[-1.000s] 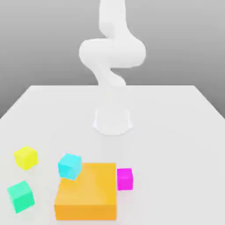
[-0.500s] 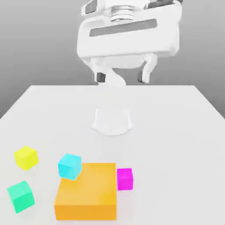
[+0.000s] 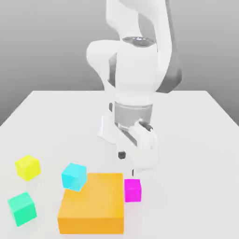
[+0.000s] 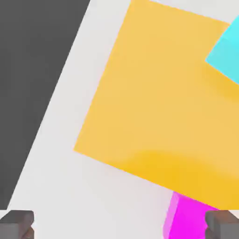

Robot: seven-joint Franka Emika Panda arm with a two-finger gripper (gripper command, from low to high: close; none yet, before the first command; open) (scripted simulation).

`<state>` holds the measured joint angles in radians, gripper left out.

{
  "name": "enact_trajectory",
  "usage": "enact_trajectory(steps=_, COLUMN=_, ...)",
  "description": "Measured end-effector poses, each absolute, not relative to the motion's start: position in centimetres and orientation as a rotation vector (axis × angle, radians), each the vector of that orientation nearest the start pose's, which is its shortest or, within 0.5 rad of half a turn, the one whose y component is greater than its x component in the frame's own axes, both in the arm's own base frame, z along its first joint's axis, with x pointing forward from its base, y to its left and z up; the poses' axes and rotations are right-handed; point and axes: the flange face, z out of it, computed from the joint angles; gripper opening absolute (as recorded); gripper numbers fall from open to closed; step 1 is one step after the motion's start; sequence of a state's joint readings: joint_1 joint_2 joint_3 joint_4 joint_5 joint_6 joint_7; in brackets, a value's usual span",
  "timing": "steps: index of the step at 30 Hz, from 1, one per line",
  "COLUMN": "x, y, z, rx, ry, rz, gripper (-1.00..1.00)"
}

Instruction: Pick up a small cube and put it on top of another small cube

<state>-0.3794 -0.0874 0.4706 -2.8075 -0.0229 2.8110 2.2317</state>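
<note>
Beside magenta cube (image 3: 132, 190): big orange block (image 3: 92, 203) touching, cyan cube (image 3: 73, 176) on corner; tool (image 3: 128, 163) open above.

The end effector (image 3: 127, 164) has descended to just above the small cube (image 3: 132, 190).

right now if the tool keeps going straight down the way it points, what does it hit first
Probably the magenta cube: the open tool hangs just above it. The cube sits beside the orange block, which a fingertip might clip instead; depth is unclear.

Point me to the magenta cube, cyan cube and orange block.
magenta cube (image 3: 132, 190): exterior view, front face.
cyan cube (image 3: 73, 177): exterior view, front face.
orange block (image 3: 93, 196): exterior view, top face.
</note>
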Motion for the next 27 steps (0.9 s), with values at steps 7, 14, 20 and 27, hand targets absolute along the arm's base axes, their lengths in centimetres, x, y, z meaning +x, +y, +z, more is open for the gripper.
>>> enact_trajectory(steps=7, x=35.4, y=4.0, z=18.3, rx=-1.288, ry=2.856, rz=0.001, gripper=0.00)
enact_trajectory(steps=14, x=35.4, y=4.1, z=14.8, rx=-1.280, ry=2.857, rz=0.007, gripper=0.00)
enact_trajectory(steps=20, x=35.0, y=3.9, z=12.6, rx=-1.289, ry=2.862, rz=0.002, gripper=-1.00)
enact_trajectory(steps=27, x=35.2, y=4.0, z=13.5, rx=-1.284, ry=2.858, rz=0.004, gripper=-1.00)
